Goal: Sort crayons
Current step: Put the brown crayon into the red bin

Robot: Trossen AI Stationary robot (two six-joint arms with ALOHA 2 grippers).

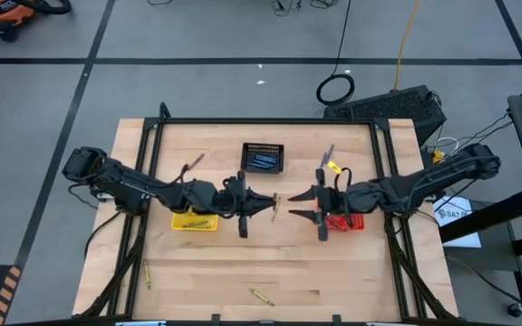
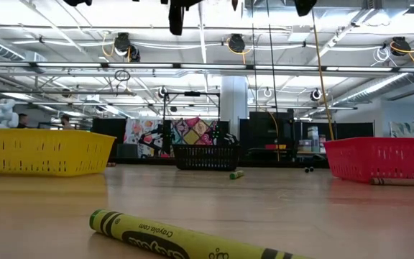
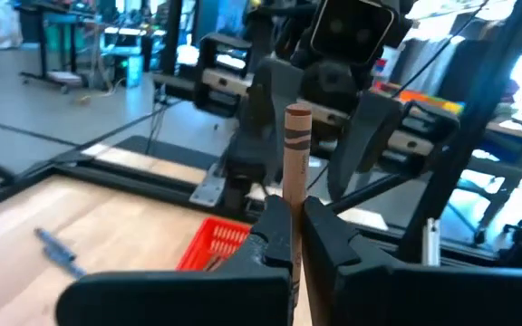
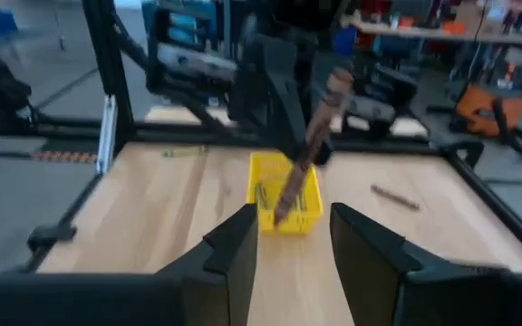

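Note:
My left gripper [image 1: 268, 206] is over the table's middle, shut on a brown-red crayon [image 3: 297, 154], which also shows in the right wrist view [image 4: 314, 145]. My right gripper [image 1: 303, 205] faces it from the right, open and empty [image 4: 293, 249], a short way off the crayon. Loose crayons lie on the table: a yellow-olive one near the front edge [image 1: 261, 296], close up in the low view [image 2: 185, 237], one at the front left [image 1: 146, 274], a brown one [image 1: 192, 164] and a blue-grey one [image 1: 327, 156] at the back. My left gripper pinches the brown-red crayon between its two fingers at the crayon's lower part [image 3: 294, 213]. The fingers come about level from the table's left and lie across the crayon. The crayon stands roughly upright, a little tilted, its wrapped upper end [image 3: 298, 122] above the fingers, clear of the table.
A yellow basket [image 1: 194, 221] with crayons sits under the left arm, a red basket [image 1: 346, 223] under the right arm, and a black basket [image 1: 263, 158] with blue-grey crayons at the back middle. A black metal frame [image 1: 270, 121] rims the table.

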